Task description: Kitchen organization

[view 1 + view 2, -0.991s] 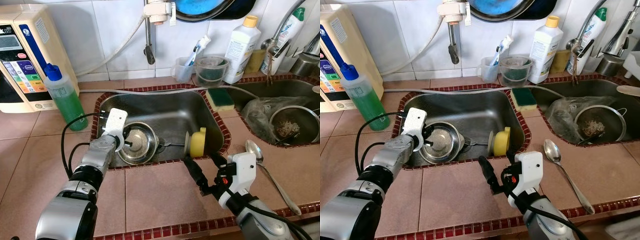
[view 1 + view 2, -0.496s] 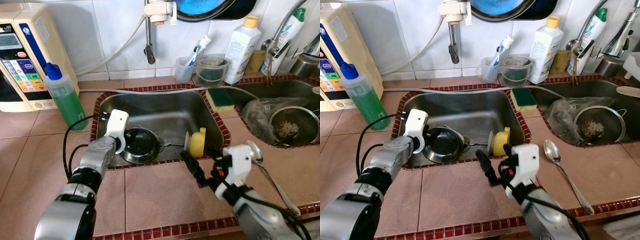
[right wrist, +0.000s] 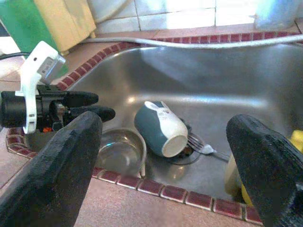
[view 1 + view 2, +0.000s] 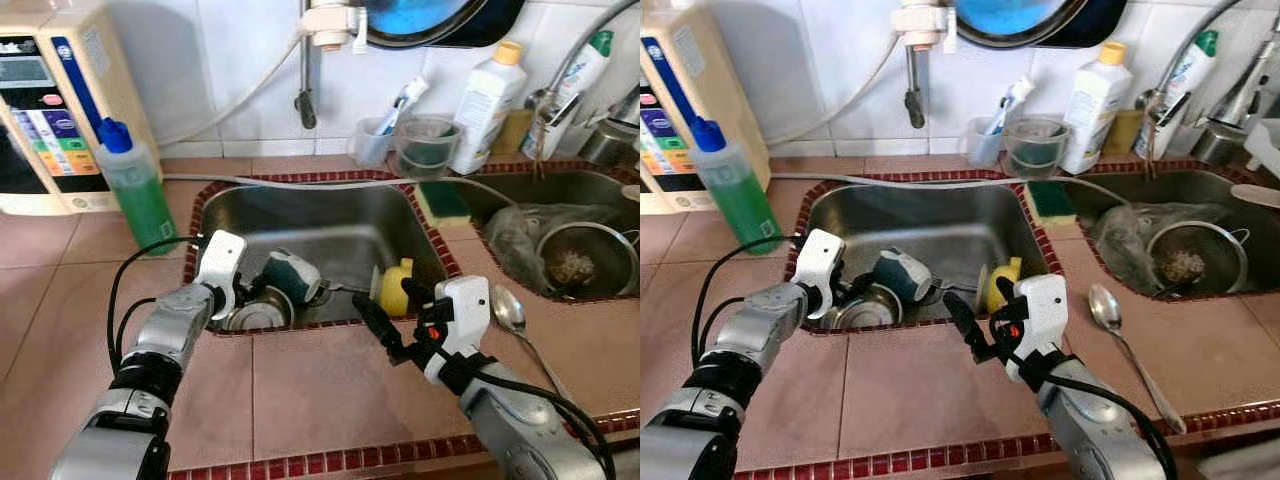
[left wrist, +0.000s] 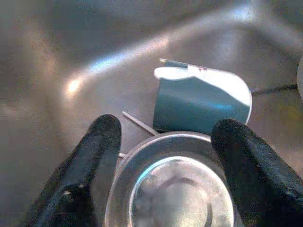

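Among the things in my left sink (image 4: 420, 235) are a steel bowl (image 4: 255, 315) between my open left gripper (image 4: 238, 298) fingers and a tipped teal mug (image 4: 290, 275) just beyond; wet, slippery, I'd pinch the rim, right gripper (image 4: 385, 325) open, empty.

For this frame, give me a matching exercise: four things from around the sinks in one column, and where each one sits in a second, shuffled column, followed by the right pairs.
Things:
1. teal mug
2. steel bowl
3. spoon
4. green soap bottle

Places:
A. on the tiled counter, to the right of the right gripper
B. standing on the counter beside the water machine
C. on its side in the left sink, by the drain
D. in the left sink, in front of the left gripper

Pairs: 1-C, 2-D, 3-A, 4-B
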### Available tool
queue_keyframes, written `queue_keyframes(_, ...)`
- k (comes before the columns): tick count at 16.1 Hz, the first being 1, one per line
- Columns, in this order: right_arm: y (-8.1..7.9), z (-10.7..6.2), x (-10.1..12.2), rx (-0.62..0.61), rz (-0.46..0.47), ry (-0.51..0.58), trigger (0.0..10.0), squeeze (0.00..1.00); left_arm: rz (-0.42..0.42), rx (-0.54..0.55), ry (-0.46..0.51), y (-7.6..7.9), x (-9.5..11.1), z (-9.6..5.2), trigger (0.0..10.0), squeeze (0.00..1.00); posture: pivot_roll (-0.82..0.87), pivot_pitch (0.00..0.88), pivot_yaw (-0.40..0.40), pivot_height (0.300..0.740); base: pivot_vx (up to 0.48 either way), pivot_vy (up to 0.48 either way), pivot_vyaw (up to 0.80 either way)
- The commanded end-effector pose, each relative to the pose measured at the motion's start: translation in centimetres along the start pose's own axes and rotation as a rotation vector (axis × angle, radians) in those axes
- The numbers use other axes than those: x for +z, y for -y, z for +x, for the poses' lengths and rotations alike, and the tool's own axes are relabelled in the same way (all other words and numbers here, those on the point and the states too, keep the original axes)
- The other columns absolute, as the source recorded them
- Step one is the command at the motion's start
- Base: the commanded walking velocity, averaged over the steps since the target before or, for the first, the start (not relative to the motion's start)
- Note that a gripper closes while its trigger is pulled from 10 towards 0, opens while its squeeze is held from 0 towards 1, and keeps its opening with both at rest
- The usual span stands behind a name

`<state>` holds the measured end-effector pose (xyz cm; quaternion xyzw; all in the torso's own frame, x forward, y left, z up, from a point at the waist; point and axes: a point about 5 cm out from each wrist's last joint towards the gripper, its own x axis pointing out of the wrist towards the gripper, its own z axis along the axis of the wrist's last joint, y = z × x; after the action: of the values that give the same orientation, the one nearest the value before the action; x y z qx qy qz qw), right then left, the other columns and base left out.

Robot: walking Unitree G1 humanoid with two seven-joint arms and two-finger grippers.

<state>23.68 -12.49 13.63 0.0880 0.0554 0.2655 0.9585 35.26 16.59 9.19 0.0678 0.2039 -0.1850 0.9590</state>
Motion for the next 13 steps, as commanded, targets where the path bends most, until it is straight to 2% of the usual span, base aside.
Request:
queue_keyframes(1,0.2,0.2,0.3,0.005,-0.013,0.016,10.0,0.00,-0.017,0.014,0.053,-0.5,0.9,-0.4,10.0,1.00,-0.09,0.000,-0.029,0.740,0.000,0.000,0.00)
queue_keyframes(2,0.4,0.6,0.8,-0.007,-0.025,0.063,10.0,0.00,-0.080,0.037,0.188,-0.8,2.4,-1.2,10.0,0.97,-0.07,0.000,-0.034,0.740,0.000,0.000,0.00)
queue_keyframes(4,0.8,1.3,1.6,-0.052,-0.052,0.129,10.0,0.00,-0.148,0.065,0.338,-0.8,3.8,-2.4,10.0,0.00,-0.06,0.000,-0.041,0.740,0.000,0.000,0.00)
queue_keyframes(6,1.5,2.3,2.4,-0.142,-0.097,0.204,10.0,0.00,-0.122,0.093,0.431,0.0,3.4,-4.0,10.0,0.00,-0.04,0.000,-0.052,0.740,0.000,0.000,0.00)
queue_keyframes(7,1.9,2.6,2.7,-0.177,-0.139,0.223,10.0,0.00,-0.126,0.144,0.428,0.2,2.9,-4.5,10.0,0.00,-0.03,0.000,-0.055,0.740,0.000,0.000,0.00)
queue_keyframes(9,2.2,2.9,2.7,-0.194,-0.137,0.242,10.0,0.00,-0.111,0.158,0.435,0.7,2.6,-5.0,10.0,0.00,-0.02,0.000,-0.060,0.740,0.000,0.000,0.00)
queue_keyframes(11,2.5,3.1,2.8,-0.205,-0.134,0.264,10.0,0.00,-0.171,0.140,0.461,1.5,2.6,-5.6,10.0,0.00,-0.01,0.000,-0.065,0.740,0.000,0.000,0.00)
queue_keyframes(13,2.6,3.5,2.7,-0.212,-0.138,0.273,10.0,0.00,-0.164,0.135,0.492,2.2,2.7,-6.0,10.0,0.00,-0.01,0.000,-0.067,0.740,0.000,0.000,0.00)
